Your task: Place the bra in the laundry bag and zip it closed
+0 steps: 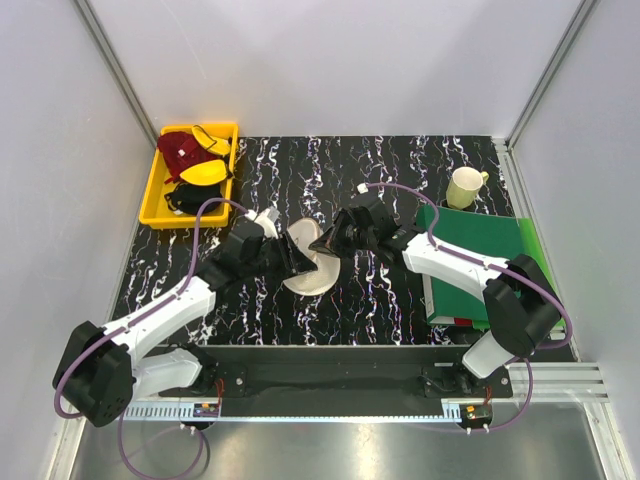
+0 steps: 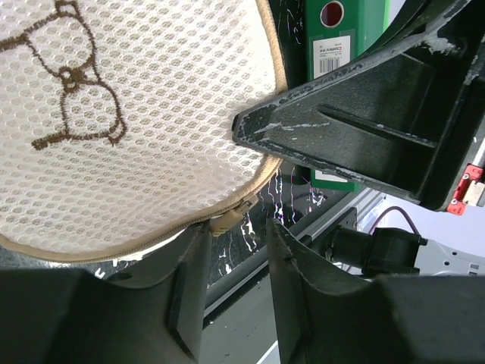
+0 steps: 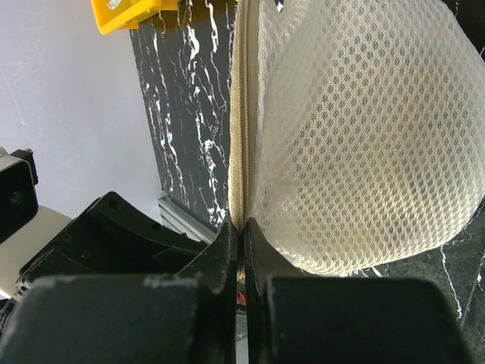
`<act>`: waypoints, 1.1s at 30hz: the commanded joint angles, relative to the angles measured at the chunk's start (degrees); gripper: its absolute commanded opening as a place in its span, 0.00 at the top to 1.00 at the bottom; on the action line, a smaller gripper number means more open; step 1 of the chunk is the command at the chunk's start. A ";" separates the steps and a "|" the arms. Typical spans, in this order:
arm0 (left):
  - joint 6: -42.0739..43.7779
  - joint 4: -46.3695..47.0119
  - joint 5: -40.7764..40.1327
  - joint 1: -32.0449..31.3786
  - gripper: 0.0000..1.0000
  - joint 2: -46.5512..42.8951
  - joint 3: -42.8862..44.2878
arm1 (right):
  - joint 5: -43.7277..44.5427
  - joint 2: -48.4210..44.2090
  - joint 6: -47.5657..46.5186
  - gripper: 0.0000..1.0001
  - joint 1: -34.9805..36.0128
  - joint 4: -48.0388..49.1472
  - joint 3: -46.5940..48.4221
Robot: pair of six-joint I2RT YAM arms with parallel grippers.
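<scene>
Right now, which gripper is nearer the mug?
Right. The right gripper pinches the bag on its mug side; the left gripper is across the bag, farther off.

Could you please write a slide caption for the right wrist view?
Right end effector shut on the zipper seam of the laundry bag, marbled table behind.

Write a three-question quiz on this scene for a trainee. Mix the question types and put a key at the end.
1. True or false: the right fingers are shut on the zipper edge of the laundry bag.
2. What stands near the far right corner of the table? A) a mug B) a bottle C) a bowl
3. Short answer: which part of the bag lies just at the tips of the open left fingers?

Key: 1 true; 2 A; 3 the zipper pull.
</scene>
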 commanded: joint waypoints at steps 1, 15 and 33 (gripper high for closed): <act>2.05 3.15 -1.57 0.51 0.64 -1.12 3.43 | -2.08 -1.82 0.93 1.00 0.43 2.92 0.04; 6.35 -1.50 -6.13 0.51 1.00 -0.51 5.63 | -1.99 -3.75 1.11 1.00 0.52 2.92 -2.59; 18.75 -12.32 -11.06 2.80 1.00 -14.74 -3.86 | -13.85 -0.69 -16.89 1.00 -7.21 -2.35 2.40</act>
